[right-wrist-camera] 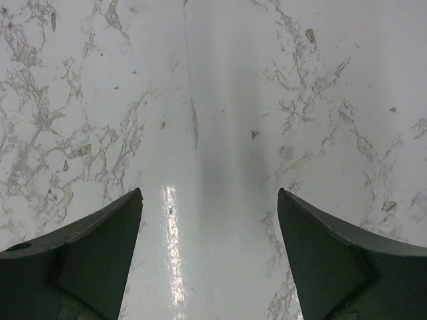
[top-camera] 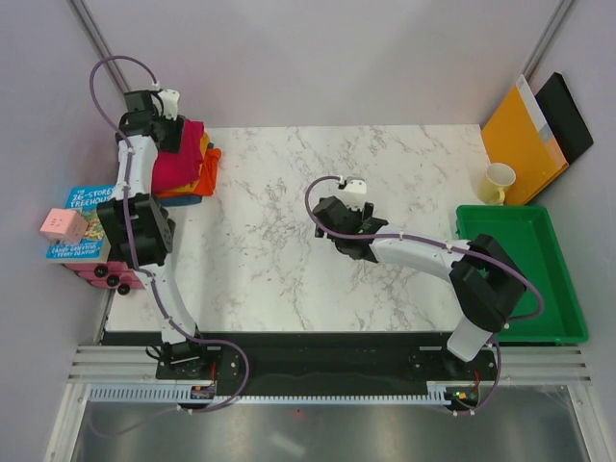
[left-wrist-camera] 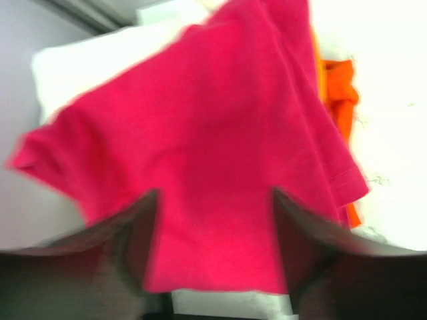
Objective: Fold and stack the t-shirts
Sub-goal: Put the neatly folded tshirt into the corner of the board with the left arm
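The t-shirts lie in a folded stack (top-camera: 188, 159) at the table's far left corner. The crimson red one (top-camera: 181, 154) is on top, with yellow-orange and orange edges (top-camera: 210, 159) and a dark blue one showing under it. My left gripper (top-camera: 176, 135) hovers over the stack's far end. In the left wrist view the crimson shirt (left-wrist-camera: 213, 133) fills the frame, an orange shirt (left-wrist-camera: 339, 100) shows at the right, and the gripper (left-wrist-camera: 213, 200) is open with the cloth below its jaws. My right gripper (top-camera: 339, 231) is open and empty over bare marble (right-wrist-camera: 209, 193).
A green tray (top-camera: 520, 274) stands at the right edge. A yellow cup (top-camera: 498, 183) and an orange-yellow envelope (top-camera: 520, 135) are behind it. A book (top-camera: 82, 221) with a pink cube (top-camera: 63, 226) on it lies on a pink drawer box at the table's left side.
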Available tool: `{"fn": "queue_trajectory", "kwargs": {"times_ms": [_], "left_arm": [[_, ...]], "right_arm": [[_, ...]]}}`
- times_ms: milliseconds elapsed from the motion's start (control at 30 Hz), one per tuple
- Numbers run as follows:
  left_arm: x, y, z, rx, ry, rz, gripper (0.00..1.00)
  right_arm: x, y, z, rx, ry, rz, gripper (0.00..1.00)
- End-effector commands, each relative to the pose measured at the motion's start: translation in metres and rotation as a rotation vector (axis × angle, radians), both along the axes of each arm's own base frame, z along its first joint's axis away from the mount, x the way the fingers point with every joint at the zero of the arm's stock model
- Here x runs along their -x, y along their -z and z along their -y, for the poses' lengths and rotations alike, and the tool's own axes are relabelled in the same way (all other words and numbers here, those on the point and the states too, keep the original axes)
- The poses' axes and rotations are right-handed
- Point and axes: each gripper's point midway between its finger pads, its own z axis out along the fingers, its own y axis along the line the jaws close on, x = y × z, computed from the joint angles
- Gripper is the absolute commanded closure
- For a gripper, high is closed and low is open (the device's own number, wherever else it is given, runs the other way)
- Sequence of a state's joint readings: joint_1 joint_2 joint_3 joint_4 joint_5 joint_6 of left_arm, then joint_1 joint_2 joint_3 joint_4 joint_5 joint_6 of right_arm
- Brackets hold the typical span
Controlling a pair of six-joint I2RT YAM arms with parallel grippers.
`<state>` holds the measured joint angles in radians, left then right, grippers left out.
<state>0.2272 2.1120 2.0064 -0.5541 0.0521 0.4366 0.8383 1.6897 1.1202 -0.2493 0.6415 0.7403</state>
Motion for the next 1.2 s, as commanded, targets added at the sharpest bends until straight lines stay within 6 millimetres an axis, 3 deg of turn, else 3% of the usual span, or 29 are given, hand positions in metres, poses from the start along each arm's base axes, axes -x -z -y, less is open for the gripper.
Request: {"fn": "queue_trajectory", "kwargs": {"times_ms": [0, 33, 67, 100, 133, 267, 300, 333, 367, 400, 467, 567, 633, 667, 733, 767, 800, 867, 933, 1000, 1033, 1167], "left_arm": [[-0.012, 0.017, 0.010, 0.126, -0.010, -0.043, 0.41], [-0.014, 0.036, 0.007, 0.137, -0.027, -0.083, 0.42], [-0.015, 0.045, 0.004, 0.142, -0.040, -0.104, 0.49], [-0.020, 0.040, 0.002, 0.137, -0.049, -0.096, 0.52], [-0.016, 0.059, -0.002, 0.135, -0.069, -0.148, 0.52], [-0.011, 0.057, -0.001, 0.158, -0.075, -0.145, 0.50], [-0.012, 0.049, 0.001, 0.175, -0.062, -0.120, 0.46], [-0.017, 0.026, 0.000, 0.170, -0.061, -0.052, 0.40], [-0.014, 0.022, 0.002, 0.176, -0.061, -0.039, 0.28], [-0.015, 0.010, 0.003, 0.177, -0.057, -0.009, 0.23], [-0.016, -0.023, 0.004, 0.169, -0.061, 0.083, 0.12], [-0.015, -0.058, 0.000, 0.162, -0.092, 0.172, 0.08], [-0.016, -0.065, -0.007, 0.143, -0.133, 0.192, 0.09], [-0.017, -0.072, -0.011, 0.134, -0.150, 0.206, 0.14], [-0.018, -0.061, -0.024, 0.100, -0.208, 0.187, 0.29], [-0.021, -0.063, -0.029, 0.086, -0.221, 0.191, 0.51], [-0.021, -0.045, -0.036, 0.074, -0.249, 0.147, 0.66], [-0.023, -0.038, -0.047, 0.050, -0.284, 0.132, 0.98], [-0.024, -0.017, -0.060, 0.034, -0.321, 0.088, 0.98], [-0.025, -0.011, -0.074, 0.005, -0.366, 0.085, 0.98], [-0.026, 0.004, -0.079, 0.002, -0.377, 0.059, 0.98], [-0.032, 0.019, -0.094, -0.040, -0.413, 0.043, 0.98]], "right_arm": [[-0.002, -0.016, -0.006, -0.011, 0.005, 0.025, 0.11], [-0.002, -0.016, -0.004, -0.009, 0.012, 0.026, 0.11], [0.000, -0.017, -0.002, -0.007, 0.013, 0.027, 0.11], [0.001, -0.017, 0.001, 0.000, 0.017, 0.027, 0.11], [0.001, -0.017, 0.003, 0.004, 0.021, 0.027, 0.11], [0.004, -0.017, 0.007, 0.011, 0.026, 0.026, 0.11], [0.003, -0.018, 0.006, 0.008, 0.026, 0.027, 0.11], [0.003, -0.016, 0.007, 0.007, 0.027, 0.022, 0.11], [0.003, -0.015, 0.005, 0.008, 0.026, 0.021, 0.11], [0.003, -0.015, 0.003, 0.006, 0.021, 0.019, 0.11], [0.002, -0.015, 0.000, 0.003, 0.018, 0.018, 0.11], [0.000, -0.016, -0.005, 0.004, 0.009, 0.019, 0.11], [0.000, -0.016, -0.009, 0.001, 0.004, 0.020, 0.11], [0.000, -0.016, -0.009, 0.000, 0.003, 0.020, 0.11], [0.001, -0.018, -0.011, -0.002, -0.003, 0.023, 0.11], [0.001, -0.018, -0.011, -0.001, -0.002, 0.023, 0.11], [0.002, -0.019, -0.011, -0.003, -0.004, 0.023, 0.10], [0.004, -0.019, -0.008, -0.001, -0.001, 0.024, 0.11], [0.006, -0.021, -0.003, -0.001, 0.007, 0.029, 0.11], [0.009, -0.020, 0.000, -0.003, 0.012, 0.029, 0.11], [0.011, -0.020, 0.002, -0.007, 0.016, 0.030, 0.11], [0.018, -0.016, 0.009, -0.012, 0.027, 0.021, 0.11]]}}
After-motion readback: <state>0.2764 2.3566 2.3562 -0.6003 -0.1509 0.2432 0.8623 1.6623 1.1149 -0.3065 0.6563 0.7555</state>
